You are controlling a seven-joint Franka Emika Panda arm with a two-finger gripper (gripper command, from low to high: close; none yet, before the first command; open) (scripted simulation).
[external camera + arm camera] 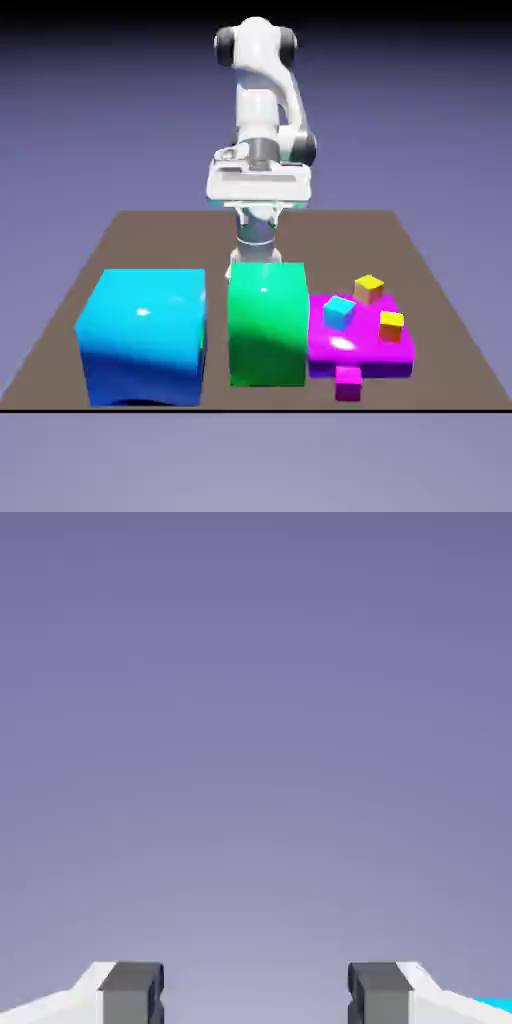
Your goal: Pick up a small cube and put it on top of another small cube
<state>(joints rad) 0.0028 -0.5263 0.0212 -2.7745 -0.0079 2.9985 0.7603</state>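
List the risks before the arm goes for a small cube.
1. The tall green block stands between the arm and the magenta slab, so a low reach might clip it.
2. The cyan cube, yellow cube and orange cube sit close together; open fingers may nudge a neighbour.

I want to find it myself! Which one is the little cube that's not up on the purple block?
Find the flat purple block at the exterior view's right, beside the tall green block. Three small cubes sit on top of it. The magenta cube sits lower, on the table against the block's near side, nearly matching its colour.
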